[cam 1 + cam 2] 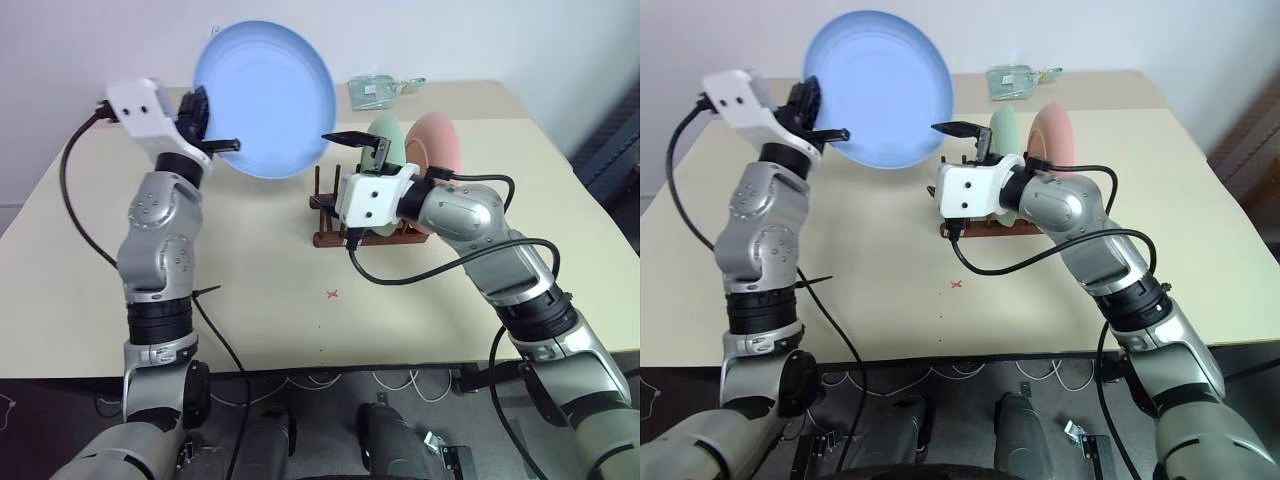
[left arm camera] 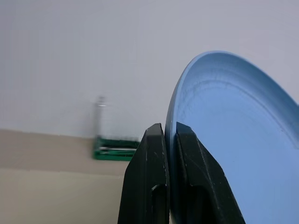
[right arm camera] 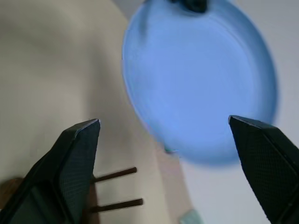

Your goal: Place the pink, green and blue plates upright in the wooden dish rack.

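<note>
Light blue fills the upper left of the head views: the blue plate [image 1: 265, 97] is raised off the beige table [image 1: 250, 300], tilted so its hollow face looks back toward the camera. The left gripper [image 1: 212, 135] grasps it at the rim, at about eight o'clock on the disc; in the left wrist view the two black fingers [image 2: 148, 182] are pinched tight on the plate's edge. The left arm rises from the near table edge, forearm upright, wrist bent so the gripper points forward and upward.

At centre, the wooden dish rack [image 1: 330, 215] stands on the table, at about four o'clock from the blue plate and apart from it. The right gripper [image 1: 362, 150] hangs just above the rack's left end with its fingers spread wide and nothing between them, aimed toward the blue plate. The right arm comes in from five o'clock, elbow low, forearm level across the rack's front.

Behind that wrist, the green plate [image 1: 385, 135] stands upright in the rack, and the pink plate [image 1: 437, 143] stands upright just beside it on the right. A green tool holder [image 1: 377, 91] lies at the table's far edge.
</note>
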`<state>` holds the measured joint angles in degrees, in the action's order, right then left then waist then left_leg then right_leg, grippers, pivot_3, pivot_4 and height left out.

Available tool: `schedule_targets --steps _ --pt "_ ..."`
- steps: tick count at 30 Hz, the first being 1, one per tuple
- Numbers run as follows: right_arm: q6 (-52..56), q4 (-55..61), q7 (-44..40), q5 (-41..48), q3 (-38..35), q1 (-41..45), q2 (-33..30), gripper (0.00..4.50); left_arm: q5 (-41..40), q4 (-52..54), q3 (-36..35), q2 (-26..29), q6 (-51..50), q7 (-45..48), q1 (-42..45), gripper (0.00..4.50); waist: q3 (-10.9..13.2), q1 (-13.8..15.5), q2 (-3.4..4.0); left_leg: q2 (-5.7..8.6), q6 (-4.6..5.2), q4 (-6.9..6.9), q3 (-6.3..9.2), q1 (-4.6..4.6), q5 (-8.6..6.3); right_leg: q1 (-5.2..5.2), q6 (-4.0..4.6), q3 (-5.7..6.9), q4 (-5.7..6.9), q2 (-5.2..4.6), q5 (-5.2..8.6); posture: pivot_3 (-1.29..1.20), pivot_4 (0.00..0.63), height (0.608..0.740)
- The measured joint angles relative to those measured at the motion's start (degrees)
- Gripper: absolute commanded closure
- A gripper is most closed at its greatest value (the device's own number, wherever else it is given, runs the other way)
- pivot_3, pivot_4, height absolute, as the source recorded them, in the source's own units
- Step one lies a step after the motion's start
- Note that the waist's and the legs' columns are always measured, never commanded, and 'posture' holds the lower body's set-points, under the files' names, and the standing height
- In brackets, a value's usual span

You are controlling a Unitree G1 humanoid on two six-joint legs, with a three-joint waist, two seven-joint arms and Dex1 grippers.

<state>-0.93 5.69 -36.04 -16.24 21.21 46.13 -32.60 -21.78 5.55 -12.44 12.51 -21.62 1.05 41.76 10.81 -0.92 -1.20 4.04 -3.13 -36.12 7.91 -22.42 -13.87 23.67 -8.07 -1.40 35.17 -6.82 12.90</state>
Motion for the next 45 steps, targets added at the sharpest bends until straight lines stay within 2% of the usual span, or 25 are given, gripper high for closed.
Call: schedule_targets --steps 8,10,12,18,22,25,32,35,37,38,39,43,45 --pt "-4.48 -5.96 3.21 -7.22 0.99 0.49 2.98 0.0 -2.92 6.86 2.79 -4.39 -4.68 0.61 0.83 4.47 0.0 0.01 0.0 0.0 -0.01 0.0 0.0 0.0 0.01 -0.01 0.0 -0.01 0.0 0.01 0.0 0.0 0.15 0.74" --pt "-5.1 -6.46 3.29 -7.93 1.04 0.49 3.22 0.54 -3.39 7.05 2.76 -4.7 -5.47 0.73 0.82 4.5 0.0 -0.08 0.0 0.0 -0.01 0.0 0.0 0.0 0.01 0.0 0.0 -0.01 0.01 0.02 0.0 0.0 0.15 0.74" --pt "-5.63 -6.52 3.29 -8.38 1.03 0.49 3.57 1.34 -3.43 7.05 2.78 -4.69 -5.91 1.07 0.81 4.5 0.01 -0.12 0.0 0.0 -0.01 0.0 0.0 0.0 0.01 0.0 0.0 -0.01 0.01 0.02 0.0 0.0 0.15 0.74" --pt "-7.43 -6.52 4.24 -10.31 0.91 0.5 4.03 4.45 -3.37 7.02 2.1 -4.4 -6.5 1.09 0.81 4.5 0.01 -0.01 0.0 0.0 -0.02 0.0 0.0 0.0 0.01 -0.01 0.0 -0.01 0.0 0.02 0.0 0.0 0.15 0.74" --pt "-9.53 -6.69 6.0 -12.89 0.8 0.94 4.03 4.45 -4.11 6.84 0.32 -4.68 -6.45 0.78 0.81 4.5 0.01 0.02 0.0 0.0 -0.02 0.0 0.01 0.0 0.02 -0.01 0.0 -0.01 0.0 0.02 0.0 0.0 0.15 0.74" --pt "-11.26 -7.2 7.31 -15.22 0.88 1.36 4.02 4.5 -5.94 6.8 -1.2 -5.26 -6.28 -0.06 0.89 3.53 0.01 0.04 0.0 0.0 -0.02 0.0 0.01 0.0 0.02 -0.01 0.0 -0.01 0.0 0.02 0.0 0.0 0.15 0.74" --pt "-13.75 -7.5 8.53 -15.38 0.74 2.54 5.63 4.5 -6.68 2.13 -6.93 -5.03 -2.13 -5.23 3.79 0.05 0.01 -0.07 0.0 0.0 -0.05 0.0 0.02 0.0 0.03 0.0 0.01 -0.01 0.0 0.03 0.0 0.0 0.15 0.74" --pt "-13.36 -7.27 7.19 -9.93 0.4 1.76 9.24 4.5 -3.78 -2.93 -11.44 0.5 2.67 -10.13 5.86 0.05 0.0 -0.73 0.01 -0.03 -0.06 0.1 0.01 0.06 0.04 0.02 0.01 -0.04 0.0 0.06 0.0 0.0 0.15 0.74" --pt "-10.18 -4.8 6.34 -4.12 -2.27 0.71 12.19 4.5 -1.0 -7.16 -15.2 6.9 5.45 -9.86 2.77 0.05 0.0 -1.61 0.06 -0.03 -0.07 0.2 0.01 0.07 0.05 0.09 0.01 -0.07 0.06 0.06 0.0 0.0 0.15 0.74" --pt "-8.25 -3.89 5.78 -1.6 -3.69 0.71 13.03 4.5 0.36 -9.23 -15.6 8.38 6.55 -9.05 0.82 0.05 -0.01 -1.51 0.06 -0.02 -0.07 0.19 0.04 0.06 0.05 0.08 0.01 -0.05 0.06 0.06 0.0 0.0 0.15 0.74" --pt "-6.16 -3.07 5.28 0.98 -5.03 0.71 14.06 4.5 1.51 -10.57 -15.22 9.28 7.3 -7.67 -1.12 0.05 -0.02 -1.26 0.04 -0.01 -0.07 0.15 0.07 0.02 0.05 0.07 0.01 -0.03 0.06 0.06 0.0 0.0 0.15 0.74" --pt "10.96 4.85 4.08 19.2 -9.87 -2.32 24.75 4.5 4.44 -14.47 -7.57 12.35 7.75 4.77 -11.01 0.05 -0.03 -0.63 0.01 0.0 0.06 0.09 0.12 0.02 -0.03 0.01 0.03 -0.02 0.05 0.05 -0.01 0.0 0.15 0.74" --pt "18.15 7.25 4.1 25.32 -11.22 -3.51 26.3 4.5 4.23 -14.05 -3.79 12.27 7.94 10.84 -15.07 0.05 -0.03 -0.26 0.01 0.0 0.19 0.09 0.12 0.01 -0.1 0.04 0.1 -0.02 0.04 0.04 -0.05 0.0 0.15 0.74"
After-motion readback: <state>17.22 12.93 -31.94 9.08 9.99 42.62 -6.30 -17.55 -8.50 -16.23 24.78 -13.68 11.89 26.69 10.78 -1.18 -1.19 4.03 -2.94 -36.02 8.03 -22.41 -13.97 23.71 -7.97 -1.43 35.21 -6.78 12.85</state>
